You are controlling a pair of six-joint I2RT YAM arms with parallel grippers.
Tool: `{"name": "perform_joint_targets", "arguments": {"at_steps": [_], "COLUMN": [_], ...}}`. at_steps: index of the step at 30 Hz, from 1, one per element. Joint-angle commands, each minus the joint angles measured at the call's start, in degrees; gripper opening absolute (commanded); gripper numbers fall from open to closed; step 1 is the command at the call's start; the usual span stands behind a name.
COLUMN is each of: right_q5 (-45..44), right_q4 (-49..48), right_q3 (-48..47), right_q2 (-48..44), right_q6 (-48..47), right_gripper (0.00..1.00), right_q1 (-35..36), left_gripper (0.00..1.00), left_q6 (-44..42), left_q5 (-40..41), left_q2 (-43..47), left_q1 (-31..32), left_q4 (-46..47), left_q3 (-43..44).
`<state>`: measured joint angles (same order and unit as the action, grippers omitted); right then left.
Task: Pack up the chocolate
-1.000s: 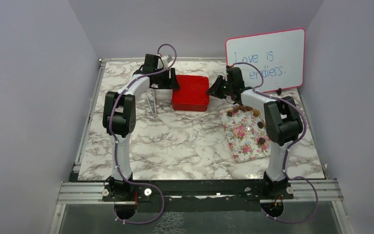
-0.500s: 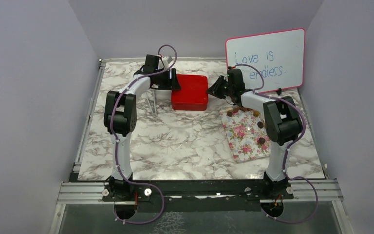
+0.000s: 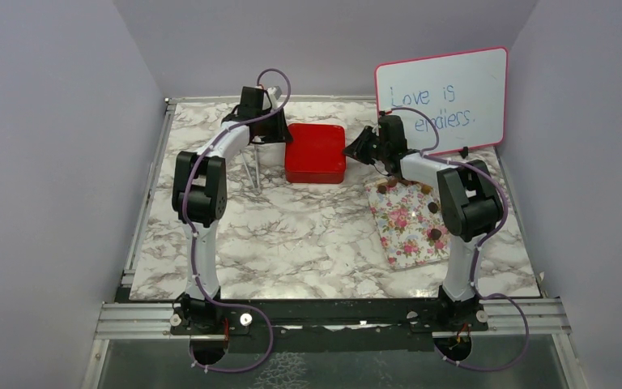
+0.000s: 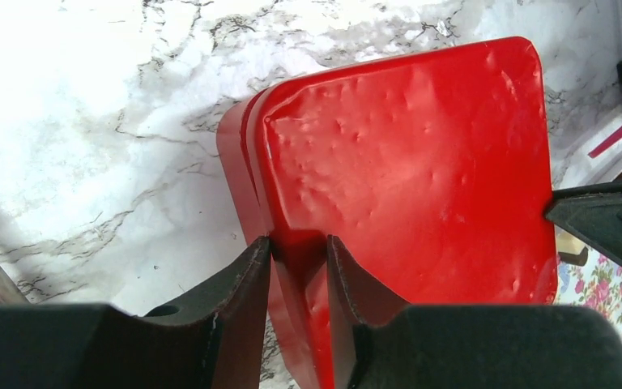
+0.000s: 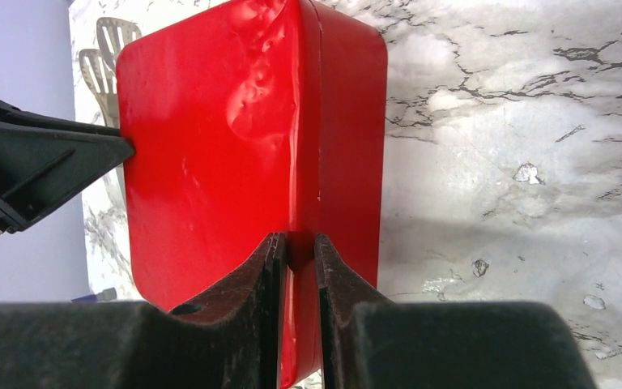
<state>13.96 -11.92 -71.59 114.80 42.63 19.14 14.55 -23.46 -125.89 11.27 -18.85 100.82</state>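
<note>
Reaching from their bases at the near edge of a marble counter (image 3: 291,235), two robot arms meet over a single red box (image 3: 316,152) toward the far side.

On the near right, beside the right arm, lies one floral sheet (image 3: 405,227) printed with pink roses. The chocolate (image 3: 433,207) sits on it, well apart from the box: two dark pieces lie along its right edge, and a few more, dark and light brown, crowd its far edge. They are partly hidden by the arm, so a full count cannot be made.

Beyond the sheet, the box is closed with a gripper at each side. The left gripper (image 4: 298,243) meets it on the left, its jaws part open at the lid's edge. The right gripper (image 5: 300,240) does the same on the opposite side, its jaws pressed onto the seam. The box carries no readable label.

Left of the box, a pale slotted utensil (image 5: 105,44) with two perforated heads lies on the counter.

At the far right stands one whiteboard (image 3: 453,81) with a pink frame. It reads "Love is" in blue handwriting. A second line below, crossed by the arm's cable, cannot be read with certainty.
</note>
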Motion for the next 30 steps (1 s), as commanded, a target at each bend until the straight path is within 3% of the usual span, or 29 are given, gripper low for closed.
{"name": "perform_joint_targets", "arguments": {"at_steps": [1, 5, 10, 15, 18, 20, 30], "right_q5": [-3.87, -3.60, -3.11, -2.60, -2.11, -2.13, -3.13], "right_q4": [2.87, 3.55, 3.50, 3.13, 3.13, 3.43, 4.55], "right_q3": [1.18, 0.51, 0.50, 0.75, 0.84, 0.84, 1.33], "right_q2": [2.90, 2.81, 2.23, 2.03, 2.06, 1.84, 0.56], "right_q6": [-2.05, -2.78, -3.11, -3.68, -3.85, -3.94, -5.02], "right_gripper": [0.22, 0.22, 0.23, 0.23, 0.23, 0.23, 0.23], "right_q1": [0.47, 0.53, 0.54, 0.48, 0.51, 0.52, 0.55], "left_gripper": [0.30, 0.45, 0.47, 0.32, 0.10, 0.00, 0.00], "left_q6": [-1.00, 0.26, 4.06, 6.96, 7.40, 7.89, 10.15], "left_q5": [6.53, 3.29, 0.54, 5.94, 4.12, 2.85, 2.43], "left_q2": [-2.76, -2.13, 0.11, 4.17, 5.07, 4.70, -6.91], "left_q1": [-0.03, -0.48, -1.41, -1.36, -0.88, -0.44, 0.24], "left_q4": [-4.31, -4.79, -4.80, -0.29, 5.22, 8.60, 13.61], "left_q3": [0.32, 3.48, 9.92, 11.02, 8.21, 5.66, 0.44]}}
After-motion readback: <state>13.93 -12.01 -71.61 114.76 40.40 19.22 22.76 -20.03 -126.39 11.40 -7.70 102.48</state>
